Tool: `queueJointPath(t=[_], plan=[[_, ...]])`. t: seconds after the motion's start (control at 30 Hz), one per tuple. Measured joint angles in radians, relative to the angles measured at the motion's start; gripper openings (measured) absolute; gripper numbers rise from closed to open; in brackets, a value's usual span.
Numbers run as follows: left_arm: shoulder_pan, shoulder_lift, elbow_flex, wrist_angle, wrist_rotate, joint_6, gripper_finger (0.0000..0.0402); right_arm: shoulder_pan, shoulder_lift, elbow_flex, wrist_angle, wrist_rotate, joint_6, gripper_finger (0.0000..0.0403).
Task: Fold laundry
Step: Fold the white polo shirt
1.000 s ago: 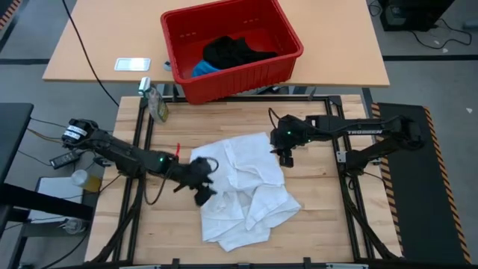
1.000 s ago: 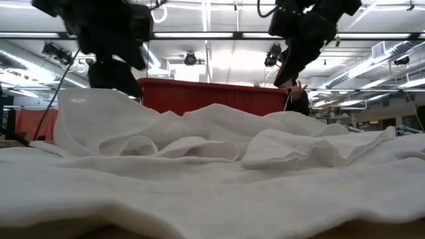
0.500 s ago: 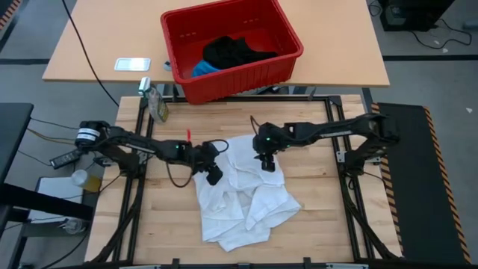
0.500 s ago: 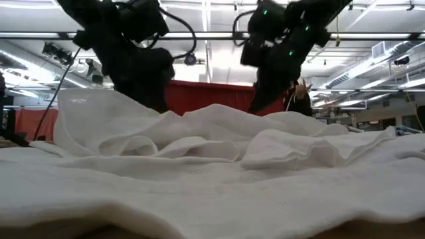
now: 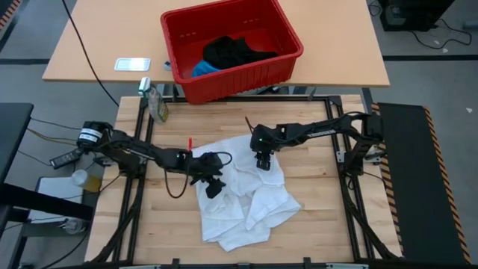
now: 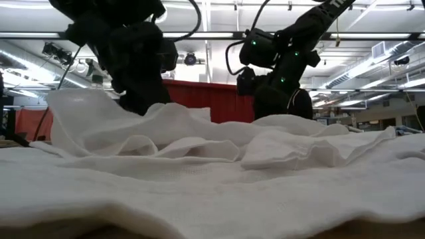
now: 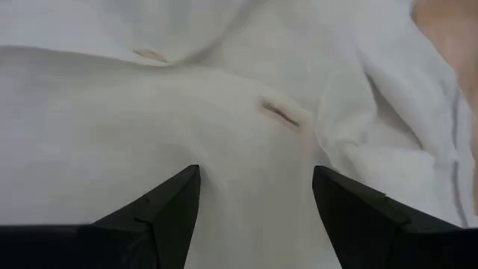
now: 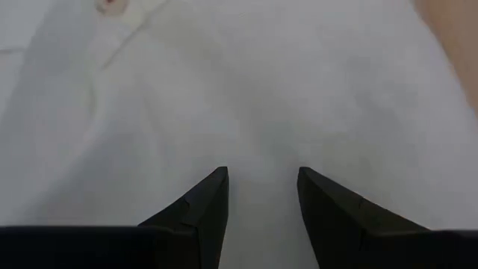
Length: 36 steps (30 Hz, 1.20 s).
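**Both grippers at the white garment**

The white garment [image 5: 243,190] is lying crumpled on the wooden table [image 5: 321,202], on the side of the red basket [image 5: 231,45] nearest the arms. All positions below refer to this garment.

The left gripper [image 5: 213,187] is moving just above the garment's left part. In the left wrist view, its fingers [image 7: 160,213] are standing apart, with white cloth lying between and beneath them; nothing is clamped.

The right gripper [image 5: 262,161] is resting on the garment's upper part, on the basket side. In the right wrist view, its fingers [image 8: 202,209] are parted by a narrower gap, with flat cloth showing between the tips; no fold is pinched.

In the low view, both grippers are behind the cloth's raised folds.

The black garment [image 5: 235,51] and the bright blue garment [image 5: 202,69] are lying inside the red basket, well apart from the white garment.
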Motion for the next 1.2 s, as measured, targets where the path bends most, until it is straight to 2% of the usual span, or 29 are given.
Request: queueJointPath(t=[0.13,0.5,0.6,0.8,1.07,1.2], plan=[[-0.051,0.0,0.0,0.052,0.001,-0.006,0.0263,-0.007,-0.003,0.0,0.0,0.03,0.033,0.0169],[-0.208,0.007,0.0,0.067,0.008,-0.06,0.0263,-0.018,-0.004,0.0,-0.001,-0.007,0.039,0.0157],[-0.233,0.011,-0.002,0.098,0.049,-0.044,0.0263,-0.019,-0.005,0.0,-0.002,-0.01,0.039,0.0157],[-0.218,-0.034,0.0,0.195,0.165,-0.063,0.0263,-0.021,-0.005,0.0,-0.008,-0.021,0.058,0.0157],[-0.169,-0.156,0.0,0.183,0.171,-0.114,0.0263,-0.031,-0.051,0.094,-0.151,-0.023,0.03,0.0157],[-0.187,-0.172,0.0,0.099,0.17,-0.075,0.0263,-0.034,-0.109,0.129,-0.166,-0.062,-0.016,0.0157]])
